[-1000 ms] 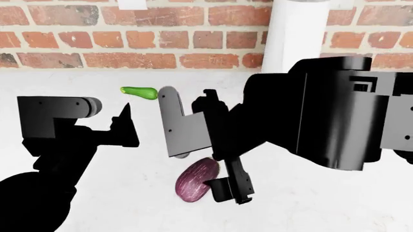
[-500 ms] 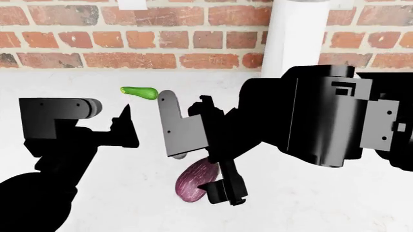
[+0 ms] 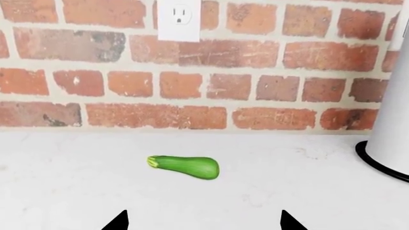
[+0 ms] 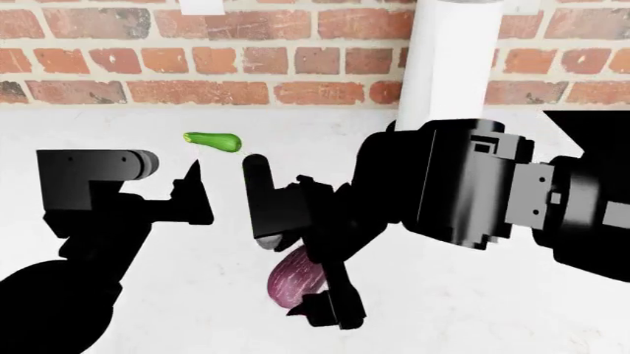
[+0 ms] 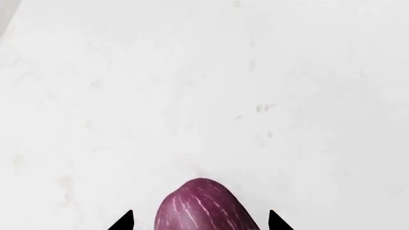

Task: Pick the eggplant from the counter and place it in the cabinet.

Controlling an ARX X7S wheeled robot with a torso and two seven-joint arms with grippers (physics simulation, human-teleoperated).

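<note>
The eggplant (image 4: 285,284), dull purple with pale streaks, lies on the white counter (image 4: 492,317) in front of me. My right gripper (image 4: 295,262) reaches down over it, open, one finger on each side of it. In the right wrist view the eggplant (image 5: 204,206) sits between the two fingertips (image 5: 124,221) with a gap on each side; the gripper (image 5: 200,221) is not closed on it. My left gripper (image 4: 192,193) hovers over the counter to the left, open and empty (image 3: 202,221). The cabinet is out of view.
A small bright green vegetable (image 4: 212,141) lies near the brick wall (image 4: 197,59); it also shows in the left wrist view (image 3: 185,166). A tall white cylinder (image 4: 453,59) stands at the back right. A wall outlet (image 3: 179,19) is above the green vegetable.
My right arm has moved left and down, bringing the open jaws lower around the eggplant. The left arm has barely moved. The eggplant has stayed in place.
</note>
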